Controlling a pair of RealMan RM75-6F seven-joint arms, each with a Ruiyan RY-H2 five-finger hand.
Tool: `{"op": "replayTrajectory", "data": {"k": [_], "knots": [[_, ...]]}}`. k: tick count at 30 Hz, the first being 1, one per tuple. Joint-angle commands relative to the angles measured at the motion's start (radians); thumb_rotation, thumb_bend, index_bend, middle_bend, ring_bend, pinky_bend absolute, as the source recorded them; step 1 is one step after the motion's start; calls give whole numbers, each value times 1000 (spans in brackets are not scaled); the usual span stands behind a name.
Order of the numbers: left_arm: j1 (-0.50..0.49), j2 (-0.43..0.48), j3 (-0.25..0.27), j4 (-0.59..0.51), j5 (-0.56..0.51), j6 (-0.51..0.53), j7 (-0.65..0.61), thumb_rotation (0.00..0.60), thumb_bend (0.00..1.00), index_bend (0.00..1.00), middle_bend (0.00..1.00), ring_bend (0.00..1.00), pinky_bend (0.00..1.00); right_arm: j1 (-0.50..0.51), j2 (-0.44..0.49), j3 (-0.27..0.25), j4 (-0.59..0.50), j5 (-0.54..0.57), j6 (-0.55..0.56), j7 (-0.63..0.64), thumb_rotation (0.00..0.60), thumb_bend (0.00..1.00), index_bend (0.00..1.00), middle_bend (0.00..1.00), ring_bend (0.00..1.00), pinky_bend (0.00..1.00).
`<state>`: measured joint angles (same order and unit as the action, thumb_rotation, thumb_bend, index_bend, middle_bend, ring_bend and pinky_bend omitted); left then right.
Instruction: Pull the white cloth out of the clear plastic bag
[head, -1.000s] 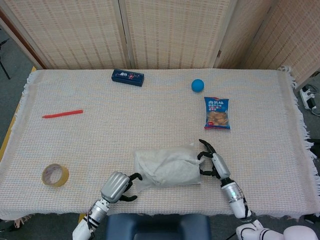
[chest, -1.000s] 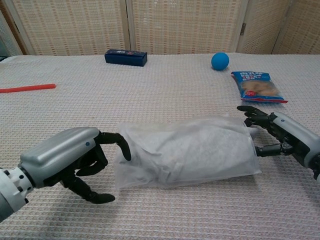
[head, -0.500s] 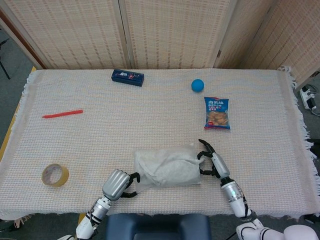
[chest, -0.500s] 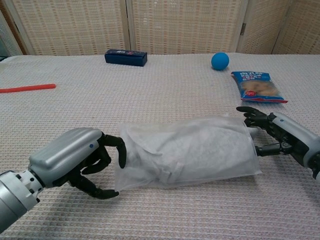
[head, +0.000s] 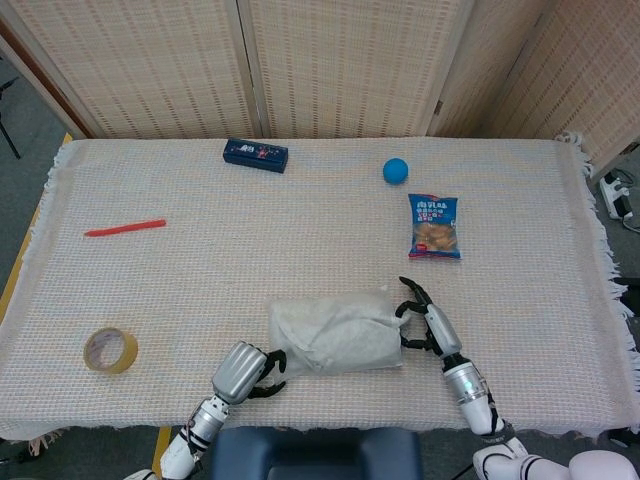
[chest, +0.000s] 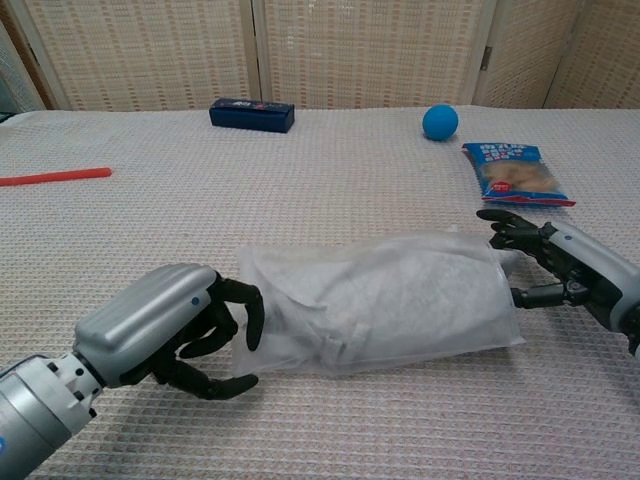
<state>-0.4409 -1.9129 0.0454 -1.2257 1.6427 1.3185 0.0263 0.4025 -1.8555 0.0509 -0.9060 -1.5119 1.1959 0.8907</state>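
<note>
The white cloth (chest: 390, 300) lies mostly inside the clear plastic bag (chest: 290, 345) on the worktop, only its end sticking out, as the left hand (chest: 170, 325) closes around the bag's near corner and the right hand (chest: 560, 265) holds the cloth's end at the bag's right end.

Head looks down; chest looks low, nearer.

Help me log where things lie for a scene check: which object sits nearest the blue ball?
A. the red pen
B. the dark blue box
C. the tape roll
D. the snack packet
D: the snack packet lies just beside the ball toward the robot, while the box, pen and tape roll are all much farther left.
</note>
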Motion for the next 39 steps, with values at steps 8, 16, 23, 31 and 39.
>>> {"op": "replayTrajectory", "data": {"k": [8, 16, 23, 31, 39], "knots": [[-8, -29, -10, 41, 6, -8, -12, 600, 409, 603, 1000, 1000, 1000, 1, -6, -1, 13, -2, -4, 13, 600, 702, 757, 47, 0, 0], [-9, -32, -14, 66, 16, 4, -19, 600, 503, 691, 1000, 1000, 1000, 3, -5, -2, 9, -8, 1, 19, 600, 703, 757, 47, 0, 0], [-5, -20, -14, 78, 28, 27, -12, 600, 560, 754, 1000, 1000, 1000, -2, -5, -6, 13, -12, 9, 18, 600, 703, 757, 47, 0, 0], [0, -7, -20, 117, 14, 23, -11, 600, 571, 781, 1000, 1000, 1000, -10, 26, -6, 14, -15, 26, 10, 600, 703, 757, 47, 0, 0], [-4, -11, -30, 151, 7, 20, -25, 600, 570, 783, 1000, 1000, 1000, -32, 93, 8, -20, -6, 66, -11, 600, 702, 757, 47, 0, 0]]}}
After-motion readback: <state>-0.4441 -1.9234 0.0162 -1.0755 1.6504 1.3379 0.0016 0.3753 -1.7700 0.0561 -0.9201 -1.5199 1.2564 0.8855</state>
